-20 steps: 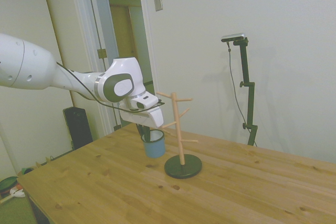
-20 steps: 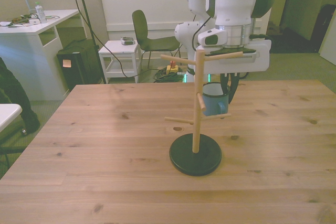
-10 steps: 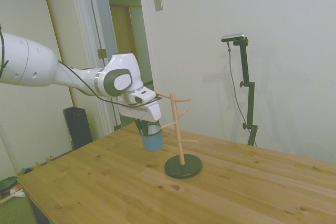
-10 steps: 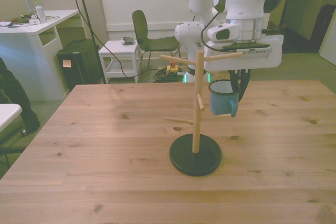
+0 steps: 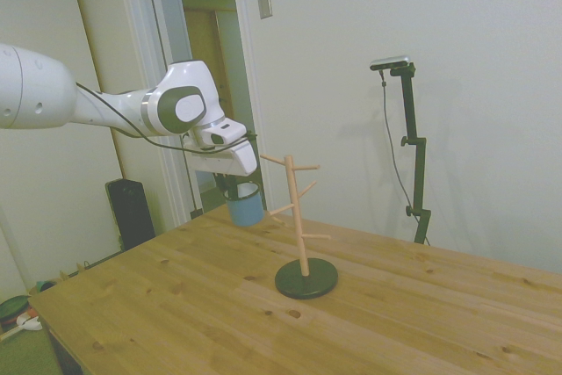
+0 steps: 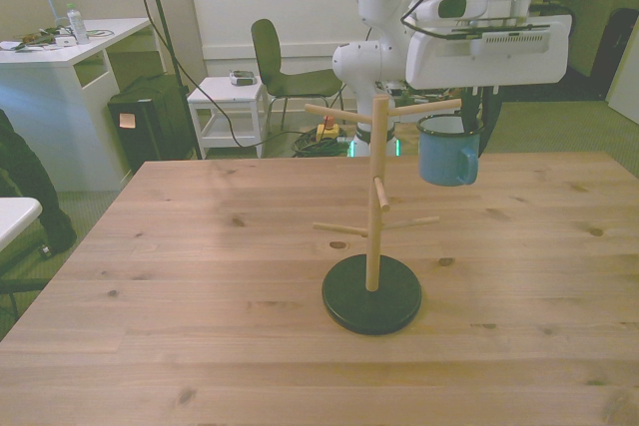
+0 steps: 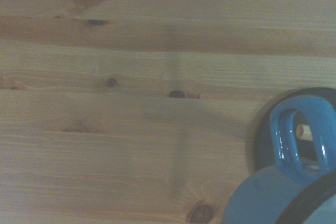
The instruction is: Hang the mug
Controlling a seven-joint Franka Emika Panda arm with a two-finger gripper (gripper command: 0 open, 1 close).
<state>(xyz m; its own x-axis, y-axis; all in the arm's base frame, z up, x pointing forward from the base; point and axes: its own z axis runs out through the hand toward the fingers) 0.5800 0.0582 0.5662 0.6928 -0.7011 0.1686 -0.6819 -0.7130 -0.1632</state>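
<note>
The mug [image 6: 446, 154] is light blue with a dark rim and hangs upright in the air, well above the table [image 6: 200, 276]. My gripper [image 6: 471, 127] is shut on its rim from above. It hangs on the front view's right of the wooden peg stand [image 6: 375, 197], its rim just below the tip of the upper peg. In the side view the mug [image 5: 246, 208] and the gripper [image 5: 234, 189] are left of the stand [image 5: 300, 221], apart from the pegs. The wrist view shows the mug's loop handle [image 7: 294, 140] over the stand's dark round base [image 7: 258, 140].
The stand's black base [image 6: 371, 294] sits near the table's middle. Behind the table in the front view stand a chair [image 6: 275, 62], a small white side table [image 6: 228, 107], a dark box [image 6: 150, 127] and a white desk [image 6: 60, 77].
The gripper has risen with the mug, from low beside the stand's lower pegs to upper-peg height. It also moved toward the front view's right, away from the post.
</note>
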